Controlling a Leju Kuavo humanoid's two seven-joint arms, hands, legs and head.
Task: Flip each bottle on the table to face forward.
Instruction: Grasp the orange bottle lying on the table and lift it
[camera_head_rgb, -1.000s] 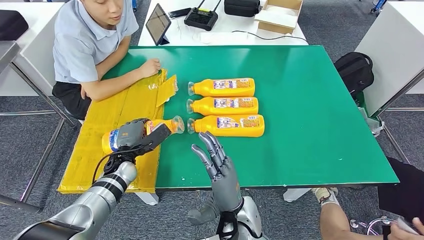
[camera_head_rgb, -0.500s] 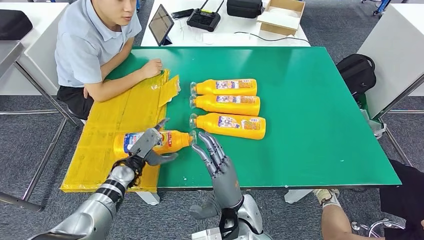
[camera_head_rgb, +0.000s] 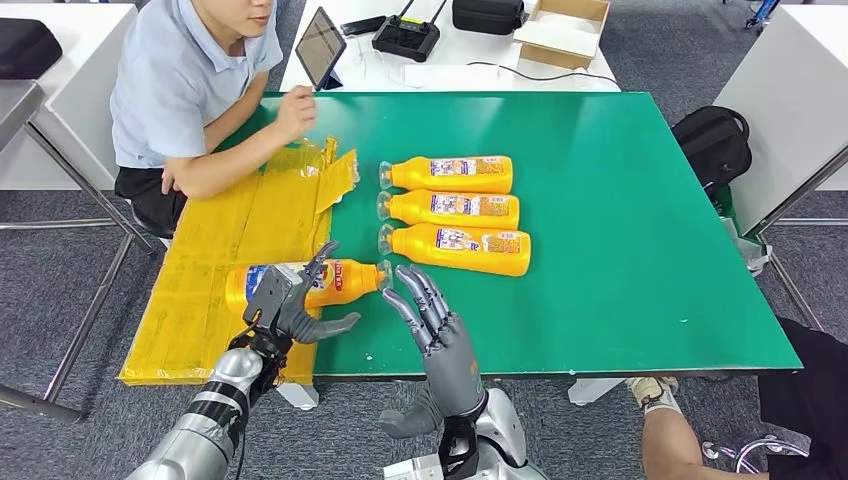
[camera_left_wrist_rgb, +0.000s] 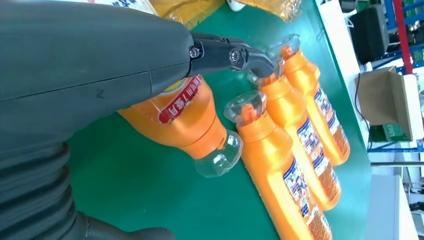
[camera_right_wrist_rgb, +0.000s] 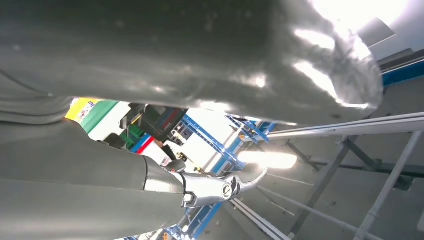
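Three orange bottles lie on the green table (camera_head_rgb: 620, 200) in a row, a fourth on the yellow-taped cardboard. The fourth bottle (camera_head_rgb: 330, 281) lies crosswise just beyond the left hand (camera_head_rgb: 285, 305), cap toward the right hand (camera_head_rgb: 430, 320). Both hands hold nothing, fingers spread (left plainly nearer, over the bottle's body).

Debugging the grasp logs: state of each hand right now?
Left hand: open, fingers spread, just off the fourth bottle lying on the yellow-taped cardboard.
Right hand: open, fingers extended, holding nothing.
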